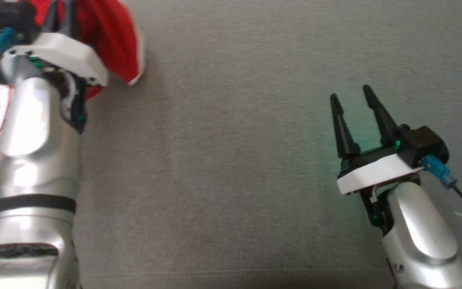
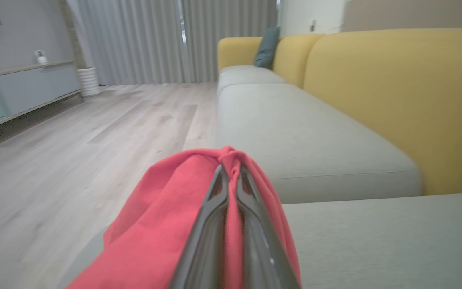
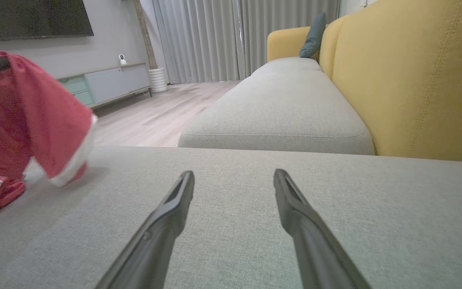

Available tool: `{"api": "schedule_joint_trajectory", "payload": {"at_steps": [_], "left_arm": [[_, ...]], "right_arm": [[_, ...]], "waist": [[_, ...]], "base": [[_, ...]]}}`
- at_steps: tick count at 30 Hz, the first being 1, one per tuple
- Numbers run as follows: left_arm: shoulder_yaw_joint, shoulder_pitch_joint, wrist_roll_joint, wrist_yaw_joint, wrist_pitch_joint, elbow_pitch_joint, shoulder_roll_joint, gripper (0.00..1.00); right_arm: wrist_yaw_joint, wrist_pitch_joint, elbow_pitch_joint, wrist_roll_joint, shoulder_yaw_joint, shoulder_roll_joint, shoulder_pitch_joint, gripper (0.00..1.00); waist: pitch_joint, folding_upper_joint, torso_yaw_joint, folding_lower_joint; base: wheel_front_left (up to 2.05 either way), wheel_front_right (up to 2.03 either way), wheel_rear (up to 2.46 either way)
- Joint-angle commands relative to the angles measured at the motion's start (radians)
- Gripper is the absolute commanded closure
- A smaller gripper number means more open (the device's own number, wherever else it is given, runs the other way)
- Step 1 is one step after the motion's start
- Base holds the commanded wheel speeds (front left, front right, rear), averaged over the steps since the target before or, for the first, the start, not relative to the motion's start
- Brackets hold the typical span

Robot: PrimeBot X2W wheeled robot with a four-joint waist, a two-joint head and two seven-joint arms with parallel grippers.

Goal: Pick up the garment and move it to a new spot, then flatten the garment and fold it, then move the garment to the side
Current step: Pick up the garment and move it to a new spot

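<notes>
The garment (image 1: 110,44) is red with white trim and hangs bunched at the head view's top left, lifted off the grey cushion. My left gripper (image 2: 231,170) is shut on the garment (image 2: 167,224), a fold of red cloth pinched between its two fingers. In the right wrist view the garment (image 3: 26,120) dangles at the left, its lower part resting on the cushion. My right gripper (image 1: 351,94) stands open over bare cushion at the right, well apart from the cloth; its fingers (image 3: 175,200) hold nothing.
The work surface is a grey sofa cushion (image 1: 231,160). A yellow backrest (image 3: 423,80) rises on the right, with a teal pillow (image 3: 313,36) at the far end. Wooden floor (image 2: 74,140) and a low cabinet (image 2: 18,88) lie beyond the cushion's edge.
</notes>
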Motion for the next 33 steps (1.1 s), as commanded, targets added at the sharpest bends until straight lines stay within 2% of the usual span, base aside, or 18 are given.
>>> {"api": "schedule_joint_trajectory", "payload": {"at_steps": [1, 10, 14, 18, 22, 26, 29, 30, 31, 33], "left_arm": [[-0.003, -0.011, -0.005, -0.006, -0.012, -0.061, 0.016, 1.0], [-0.148, 0.071, -0.071, -0.023, -0.012, -0.154, -0.065, 1.0], [-0.28, 0.106, -0.209, -0.019, -0.012, -0.213, -0.068, 1.0], [-0.418, 0.126, -0.327, 0.041, -0.012, -0.268, -0.068, 1.0], [-0.502, 0.152, -0.379, 0.104, -0.012, -0.279, -0.068, 1.0], [-0.5, 0.199, -0.367, 0.156, -0.012, -0.27, -0.068, 1.0], [-0.478, 0.232, -0.353, 0.173, -0.012, -0.272, -0.068, 1.0], [-0.467, 0.25, -0.337, 0.181, -0.012, -0.277, -0.067, 0.43], [-0.457, 0.27, -0.322, 0.186, -0.012, -0.279, -0.066, 0.0], [-0.425, 0.312, -0.297, 0.201, -0.012, -0.295, -0.064, 0.0]], "right_arm": [[0.007, -0.011, -0.038, 0.006, 0.021, 0.02, 0.012, 0.0], [0.007, -0.011, -0.047, 0.02, 0.042, 0.051, 0.016, 0.0], [0.007, -0.011, -0.045, 0.029, 0.051, 0.057, 0.026, 0.0], [0.007, -0.011, -0.043, 0.033, 0.054, 0.061, 0.039, 0.0], [0.007, -0.011, -0.046, 0.034, 0.053, 0.063, 0.055, 0.0], [0.007, -0.011, -0.05, 0.034, 0.041, 0.064, 0.067, 0.0], [0.007, -0.011, -0.053, 0.035, 0.037, 0.064, 0.073, 0.0], [0.007, -0.011, -0.055, 0.034, 0.036, 0.064, 0.074, 0.0], [0.007, -0.011, -0.056, 0.033, 0.034, 0.064, 0.076, 0.0], [0.007, -0.011, -0.057, 0.029, 0.029, 0.064, 0.078, 0.0]], "waist": [[-0.035, 0.0, -0.076, 0.0], [-0.073, 0.0, -0.267, 0.0], [-0.081, 0.0, -0.341, 0.0], [-0.086, 0.0, -0.39, 0.0], [-0.087, 0.0, -0.405, 0.0], [-0.089, 0.0, -0.387, 0.0], [-0.09, 0.0, -0.365, 0.0], [-0.09, 0.0, -0.352, 0.0], [-0.092, 0.0, -0.339, 0.0], [-0.098, 0.0, -0.31, 0.0]], "base": [[0.0, 0.0, 0.0], [0.0, 0.0, 0.0], [0.0, 0.0, 0.0], [0.0, 0.0, 0.0], [0.0, 0.0, 0.0], [0.0, 0.0, 0.0], [0.0, 0.0, 0.0], [0.0, 0.0, 0.0], [0.0, 0.0, 0.0], [0.0, 0.0, 0.0]]}}
